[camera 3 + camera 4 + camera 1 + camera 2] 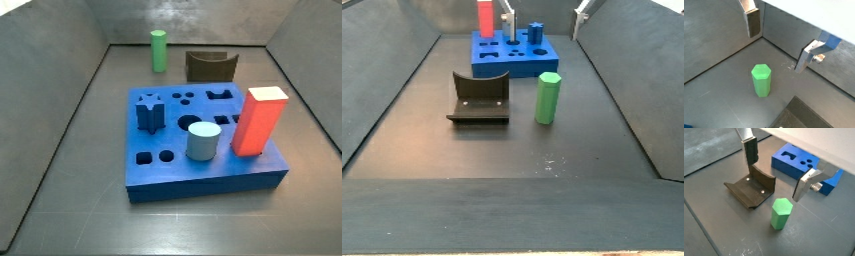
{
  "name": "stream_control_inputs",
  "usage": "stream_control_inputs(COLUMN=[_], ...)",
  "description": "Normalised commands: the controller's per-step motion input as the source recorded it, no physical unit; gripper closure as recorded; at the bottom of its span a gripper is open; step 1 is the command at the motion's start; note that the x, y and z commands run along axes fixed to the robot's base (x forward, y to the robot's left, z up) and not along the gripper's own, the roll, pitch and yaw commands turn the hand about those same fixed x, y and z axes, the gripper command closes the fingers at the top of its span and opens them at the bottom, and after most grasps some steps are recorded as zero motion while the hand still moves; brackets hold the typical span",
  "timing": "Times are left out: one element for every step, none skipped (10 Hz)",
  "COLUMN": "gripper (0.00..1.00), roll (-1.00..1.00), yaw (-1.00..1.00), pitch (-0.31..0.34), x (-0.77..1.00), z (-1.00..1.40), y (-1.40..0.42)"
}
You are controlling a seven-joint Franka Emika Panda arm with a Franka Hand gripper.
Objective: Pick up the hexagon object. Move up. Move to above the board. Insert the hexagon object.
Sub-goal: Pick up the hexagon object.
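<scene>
The hexagon object is a slim green peg standing upright on the dark floor. It also shows in a wrist view and in both side views. My gripper is open and empty, high above the peg, with the peg below the gap and apart from both fingers. The gripper also shows in a wrist view, and its fingertips show at the top of a side view. The blue board with cut-out holes lies beyond the peg.
A dark fixture stands beside the peg. On the board stand a red block, a pale grey-blue cylinder and a blue star-shaped peg. Grey walls enclose the floor.
</scene>
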Motion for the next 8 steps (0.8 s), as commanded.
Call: stream_control_inputs(gripper=[0.0, 0.0, 0.0, 0.0, 0.0, 0.0, 0.0, 0.0], roll=[-0.02, 0.0, 0.0, 0.0, 0.0, 0.0, -0.02, -0.02], yaw=[0.0, 0.0, 0.0, 0.0, 0.06, 0.0, 0.0, 0.07], pitch=[0.0, 0.0, -0.253, -0.327, -0.354, -0.379, -0.38, -0.319], x=[0.0, 0.01, -0.45, -0.47, -0.33, -0.23, 0.0, 0.1], z=[0.0, -0.23, -0.65, -0.63, -0.54, -0.51, -0.52, -0.59], y=[0.01, 0.05, 0.0, -0.04, -0.05, -0.17, -0.15, 0.0])
